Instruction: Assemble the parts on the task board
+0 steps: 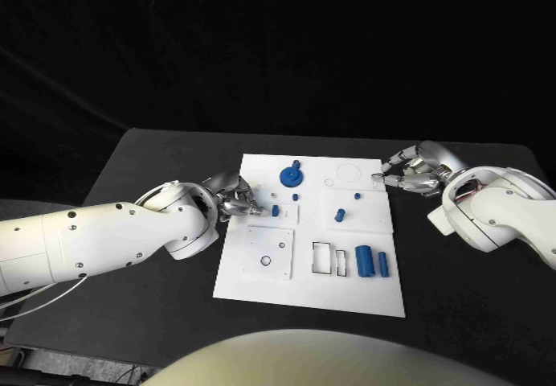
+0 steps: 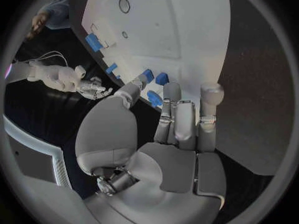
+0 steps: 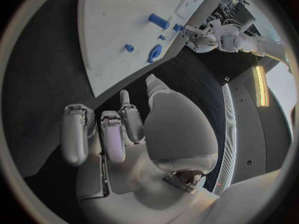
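- Black bench point(image 1: 151, 265) carrying the flat white rectangular task board point(image 1: 312, 281) at frame centre.
- Left hand point(image 1: 232, 196) at the board's left edge, middle left of the frame; fingers point(image 2: 209, 97) loosely curled beside the small blue pieces, nothing plainly grasped.
- Right hand point(image 1: 411, 171) at the board's upper right corner; fingers point(image 3: 74, 134) curled in, nothing held.
- Blue gear-like round part point(image 1: 292, 174) upper centre of the board; two blue cylinders point(image 1: 371, 260) lower right, lying beside two empty rectangular slots point(image 1: 329, 258).
- Small blue peg point(image 1: 275, 211) just beside the left fingertips: probably the next pick. Best approached slowly from above, pinched at mid-length, kept upright before seating.
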Controlling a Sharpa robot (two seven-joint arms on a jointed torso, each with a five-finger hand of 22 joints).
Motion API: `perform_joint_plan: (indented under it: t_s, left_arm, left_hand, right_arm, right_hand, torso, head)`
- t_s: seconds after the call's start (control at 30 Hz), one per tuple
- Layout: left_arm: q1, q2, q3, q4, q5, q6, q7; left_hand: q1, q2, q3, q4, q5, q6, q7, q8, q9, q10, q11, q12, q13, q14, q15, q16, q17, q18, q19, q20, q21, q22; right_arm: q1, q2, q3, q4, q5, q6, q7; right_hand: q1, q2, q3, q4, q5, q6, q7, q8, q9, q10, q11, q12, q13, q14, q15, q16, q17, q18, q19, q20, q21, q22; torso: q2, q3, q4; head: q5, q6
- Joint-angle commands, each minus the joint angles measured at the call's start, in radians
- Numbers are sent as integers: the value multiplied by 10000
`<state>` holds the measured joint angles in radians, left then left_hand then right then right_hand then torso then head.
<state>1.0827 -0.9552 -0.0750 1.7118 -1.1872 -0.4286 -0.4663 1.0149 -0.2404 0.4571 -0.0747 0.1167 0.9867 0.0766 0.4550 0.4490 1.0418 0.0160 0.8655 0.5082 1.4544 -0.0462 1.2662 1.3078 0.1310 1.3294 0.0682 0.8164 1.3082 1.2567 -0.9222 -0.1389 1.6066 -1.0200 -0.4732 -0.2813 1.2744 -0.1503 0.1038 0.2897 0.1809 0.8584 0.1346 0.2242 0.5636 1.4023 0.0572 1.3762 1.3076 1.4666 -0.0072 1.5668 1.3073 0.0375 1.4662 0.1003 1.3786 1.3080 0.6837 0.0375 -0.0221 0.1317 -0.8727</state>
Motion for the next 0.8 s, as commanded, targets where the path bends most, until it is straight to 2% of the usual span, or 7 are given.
perform_joint_plan:
  t_s: [0.03, 0.1, 0.13, 0.53, 0.8]
  left_arm:
    - [-6, 40, 2, -11, -3, 115, -36]
    - [-6, 50, 2, -29, -1, 102, -53]
    - [-6, 53, 2, -34, -1, 99, -58]
    - [-6, 127, 6, -116, 16, 104, -144]
    - [-5, 158, 8, -152, 73, 402, -231]
  left_hand:
    - [21, 121, -96, 56, 257, 88, -4, 28, 41, -49, -64, 85, 29, 65, 12, 64, 714, -114, 49, -29, 72, 402]
    - [88, 110, -258, 191, 877, 108, -26, 42, 108, -64, -78, 139, 50, 52, -2, 83, 722, -118, 31, -40, 99, 491]
    - [137, 126, -321, 270, 1071, 119, -35, 46, 133, -61, -89, 158, 55, 52, -8, 99, 730, -118, 28, -47, 113, 527]
    - [385, 313, -354, 469, 1184, 201, -96, 89, 202, -16, -132, 218, 73, 66, -37, 156, 759, -123, 39, -66, 174, 614]
    - [498, 291, -383, 504, 1222, 210, -106, 98, 224, -11, -143, 235, 80, 54, -47, 135, 744, -118, 24, -75, 144, 629]
  right_arm:
    - [-7, 9, -1, 20, -42, 25, 73]
    - [-7, 8, -1, 21, -42, 26, 71]
    - [-7, 8, -1, 22, -42, 26, 70]
    - [-7, 11, -1, 22, -42, 36, 64]
    - [-7, 12, -1, 20, -42, 42, 61]
  right_hand:
    - [32, 13, -62, -5, 77, -25, 8, 40, 16, -67, -7, -15, 584, 1042, -46, 40, 2635, 69, 140, -56, -60, 1715]
    - [32, 13, -62, -5, 77, -25, 8, 40, 16, -67, -7, -15, 584, 1042, -46, 40, 2635, 69, 140, -56, -60, 1715]
    - [32, 13, -62, -5, 77, -25, 8, 40, 16, -67, -7, -15, 584, 1042, -46, 40, 2635, 69, 140, -56, -60, 1715]
    - [38, 19, -58, -7, 80, -24, 7, 42, 17, -66, -7, -14, 584, 1042, -46, 40, 2635, 67, 146, -56, -48, 1721]
    - [38, 19, -58, -7, 80, -24, 7, 42, 17, -66, -7, -14, 584, 1042, -46, 40, 2635, 67, 146, -56, -48, 1721]
  torso:
    - [-3, 2, 7]
    - [-3, 1, 10]
    - [-4, -1, 10]
    - [-7, -6, 13]
    - [-5, -3, 15]
  head:
    - [-10, 1]
    - [-17, 1]
    - [-20, 1]
    - [-27, 1]
    - [-31, 1]
